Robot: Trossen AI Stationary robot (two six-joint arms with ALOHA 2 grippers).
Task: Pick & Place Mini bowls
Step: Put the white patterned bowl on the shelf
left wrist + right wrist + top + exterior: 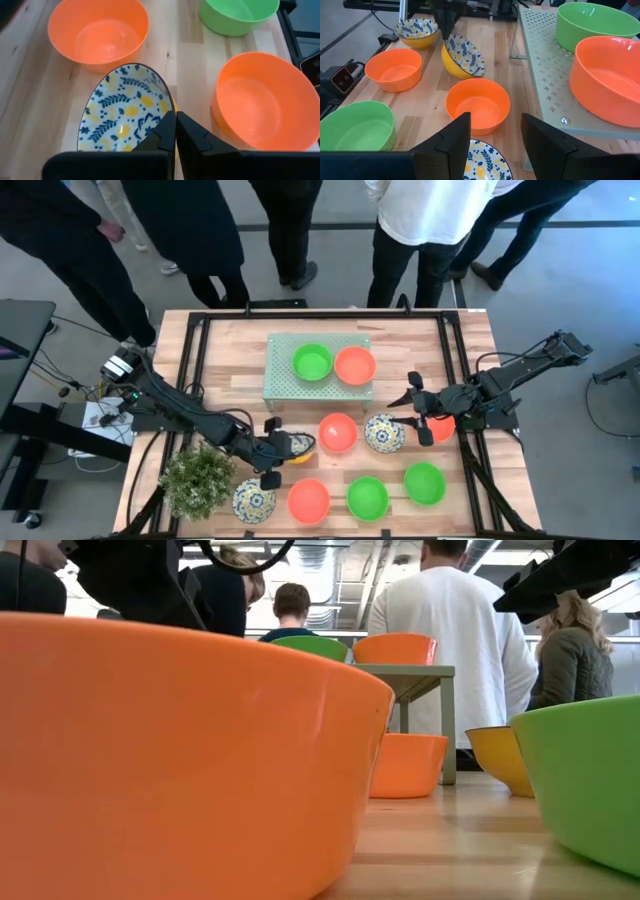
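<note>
Now, starting at the left, we see the left hand (275,448) pinched tight on the rim of a floral bowl (297,446), which is tilted on its side above the wooden surface (230,360), just beside an orange bowl (338,432). Near the plant (197,482) at the front left sits another floral bowl (254,502), then along the front row come an orange bowl (309,500) and two green bowls (367,498) (424,483). Further back, the pale green stand (283,380) carries a green bowl (312,362) and an orange bowl (355,365) side by side. Right of centre, a third floral bowl (384,433) rests on the surface. The right hand (418,409) hovers just beside it with fingers partly open and holding nothing; part of an orange bowl (441,426) shows beneath that arm. People (420,220) stand beyond the far edge.
</note>
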